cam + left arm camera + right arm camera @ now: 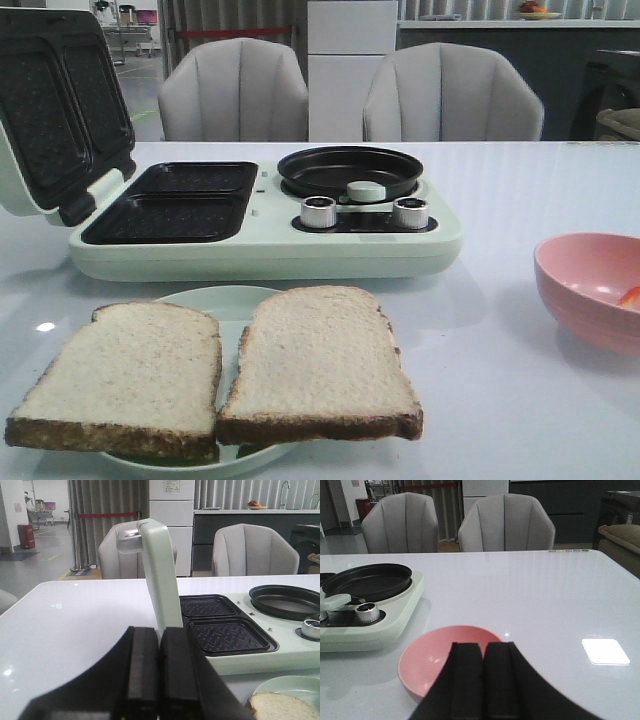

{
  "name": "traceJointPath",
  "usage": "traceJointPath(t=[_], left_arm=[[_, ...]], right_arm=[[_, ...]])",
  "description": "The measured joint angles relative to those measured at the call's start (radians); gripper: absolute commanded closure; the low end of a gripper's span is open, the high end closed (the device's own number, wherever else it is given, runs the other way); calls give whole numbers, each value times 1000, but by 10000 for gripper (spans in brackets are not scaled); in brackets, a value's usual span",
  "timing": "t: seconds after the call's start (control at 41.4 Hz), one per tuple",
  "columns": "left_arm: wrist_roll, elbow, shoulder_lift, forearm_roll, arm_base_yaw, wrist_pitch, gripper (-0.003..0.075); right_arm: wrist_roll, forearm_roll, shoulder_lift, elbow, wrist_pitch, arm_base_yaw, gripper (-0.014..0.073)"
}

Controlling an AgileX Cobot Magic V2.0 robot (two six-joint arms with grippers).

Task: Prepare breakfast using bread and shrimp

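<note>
On the table's (pixel 520 200) near edge, two bread slices (pixel 320 365) lie side by side on one pale plate (pixel 215 300), overhanging its rim. Behind them stands the opened cooker (pixel 265 240). One pink bowl (pixel 590 285) at the right shows an orange shrimp bit (pixel 630 297). Bare tabletop spreads between plate and bowl. Left gripper (pixel 159 680) and right gripper (pixel 483 680) both have fingers pressed together, holding nothing.
</note>
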Motion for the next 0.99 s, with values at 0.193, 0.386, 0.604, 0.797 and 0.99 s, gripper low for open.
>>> traceJointPath(t=[0.193,0.386,0.604,0.797,0.99], left_arm=[[0,0,0,0,0,0,619],[0,0,0,0,0,0,619],[0,0,0,0,0,0,619],[0,0,0,-1,0,-76,619],[0,-113,0,-5,0,-74,619]], right_arm=[[0,0,0,0,0,0,559],[0,0,0,0,0,0,559],[0,0,0,0,-24,0,559],[0,5,0,-14,-58,0,559],[0,6,0,-201,14,0,559]])
